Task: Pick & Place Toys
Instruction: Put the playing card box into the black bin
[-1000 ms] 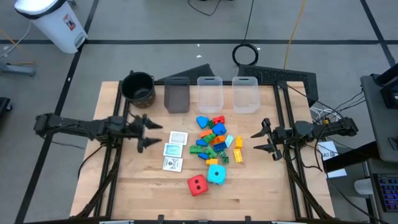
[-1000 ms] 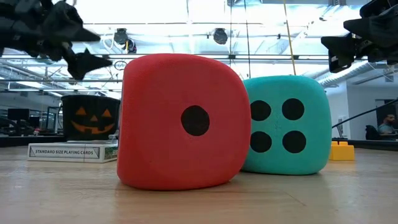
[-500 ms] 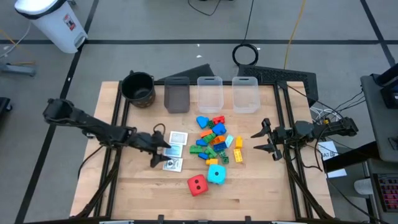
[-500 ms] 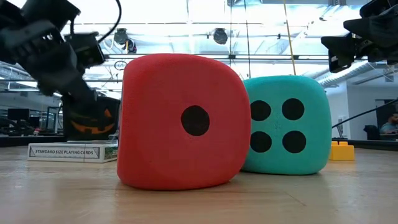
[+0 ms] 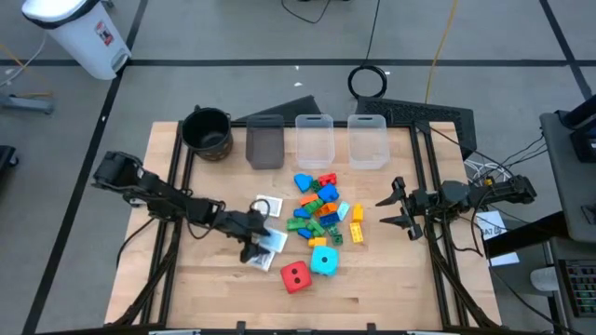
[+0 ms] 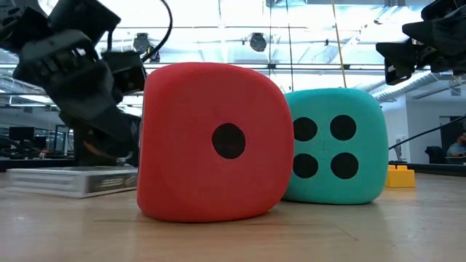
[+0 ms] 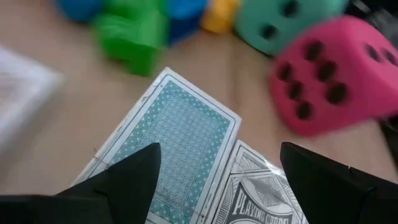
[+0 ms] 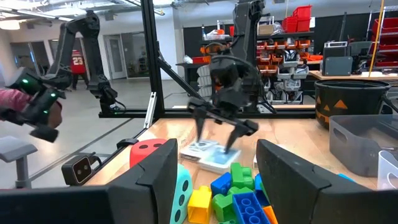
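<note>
Three white card boxes lie flat left of the table's middle: one [image 5: 267, 205] farther off, two [image 5: 272, 241] under my left gripper [image 5: 258, 238]. That gripper is open and slants down over a teal-backed box [image 7: 180, 140] and a printed box [image 7: 261, 186]. A pile of small coloured bricks [image 5: 321, 205] lies mid-table. In front of it stand a red dotted cube [image 5: 295, 275] and a cyan one [image 5: 325, 260]. My right gripper [image 5: 382, 212] waits open and level at the table's right, above the wood. My left gripper comes slanting down from the table's left with open fingers [image 8: 232, 138] over the two near card boxes [image 8: 208, 155], one finger toward either side of the pair. The boxes lie flat on the table. I cannot tell which fingertip touches them.
A black pot [image 5: 207, 130], a grey bin [image 5: 265, 144] and two clear bins [image 5: 315, 140] [image 5: 368, 140] stand along the far edge. Bare wood lies near the front edge and at the far right. A person's hand [image 8: 25, 102] shows beyond the table.
My left gripper has swung from the table's left toward the middle, sinking and tipping downward onto the card boxes, still open. The two nearer boxes have slid a little toward the near right and turned; the far one has stayed.
</note>
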`<act>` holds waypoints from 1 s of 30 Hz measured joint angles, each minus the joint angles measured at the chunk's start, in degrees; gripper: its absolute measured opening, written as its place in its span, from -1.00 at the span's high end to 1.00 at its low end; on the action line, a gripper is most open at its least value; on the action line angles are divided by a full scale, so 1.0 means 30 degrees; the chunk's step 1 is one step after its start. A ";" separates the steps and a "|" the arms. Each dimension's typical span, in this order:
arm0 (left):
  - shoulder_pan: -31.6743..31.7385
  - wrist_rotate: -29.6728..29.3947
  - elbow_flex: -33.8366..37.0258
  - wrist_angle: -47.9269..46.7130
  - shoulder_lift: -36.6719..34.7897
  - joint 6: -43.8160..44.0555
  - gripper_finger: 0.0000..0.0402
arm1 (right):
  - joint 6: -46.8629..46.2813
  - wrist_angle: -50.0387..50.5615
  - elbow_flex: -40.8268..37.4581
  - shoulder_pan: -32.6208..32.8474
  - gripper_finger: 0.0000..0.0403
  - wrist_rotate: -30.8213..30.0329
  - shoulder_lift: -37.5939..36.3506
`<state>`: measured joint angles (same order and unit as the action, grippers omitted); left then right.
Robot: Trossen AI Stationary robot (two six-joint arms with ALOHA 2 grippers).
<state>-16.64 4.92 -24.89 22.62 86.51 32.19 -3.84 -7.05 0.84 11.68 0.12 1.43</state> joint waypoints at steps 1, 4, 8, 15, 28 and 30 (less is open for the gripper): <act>-0.0072 0.0137 -0.0346 -0.0188 0.0016 -0.0661 -0.68 | 0.0000 0.0000 -0.0002 0.0002 0.07 0.0001 0.0002; -0.0125 0.0046 -0.1572 -0.1749 -0.0266 -0.2363 -0.68 | 0.0000 0.0009 -0.0004 0.0002 0.07 -0.0006 0.0002; 0.0095 -0.2007 -0.3931 -0.6276 -0.1170 -0.4779 -0.68 | 0.0000 0.0000 0.0002 0.0002 0.07 -0.0006 0.0002; 0.1644 -0.5109 -0.6830 -1.3897 -0.1324 -0.8851 -0.68 | 0.0000 0.0003 -0.0001 0.0002 0.07 -0.0006 0.0002; 0.6004 -0.2267 -0.6824 -1.4151 -0.1302 -0.6836 -0.68 | 0.0000 -0.0001 -0.0005 0.0002 0.07 -0.0005 0.0002; 0.6613 -0.0678 -0.6824 -1.4066 -0.1304 -0.6482 -0.68 | 0.0000 0.0000 -0.0005 0.0002 0.07 0.0000 0.0002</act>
<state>3.20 2.88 -45.36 -19.58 82.60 12.74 -3.84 -7.05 0.82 11.68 0.12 1.43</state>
